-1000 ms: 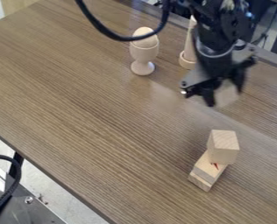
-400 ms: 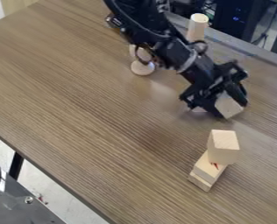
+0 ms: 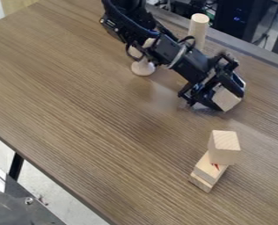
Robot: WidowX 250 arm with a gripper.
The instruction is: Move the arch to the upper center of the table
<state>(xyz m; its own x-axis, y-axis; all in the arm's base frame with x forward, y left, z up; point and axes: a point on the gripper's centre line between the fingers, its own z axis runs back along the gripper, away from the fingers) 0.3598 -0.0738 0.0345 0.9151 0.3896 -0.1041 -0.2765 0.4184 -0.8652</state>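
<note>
Now the gripper (image 3: 207, 99) sits a little higher in the view than in the frame just before, and the arch (image 3: 226, 99), the pale wooden piece at it, has shifted up the table (image 3: 106, 127) too. The hand is clamped on the arch. The arch is right of centre, in the upper half of the view. The cube (image 3: 224, 148) sits where it was, on top of the tilted blocks (image 3: 209, 171) at lower right. Toward the top, the wooden cup (image 3: 143, 68) stands partly hidden behind the arm, and the upright cylinder (image 3: 198, 30) rises just beyond the arm, both in the way on that side
</note>
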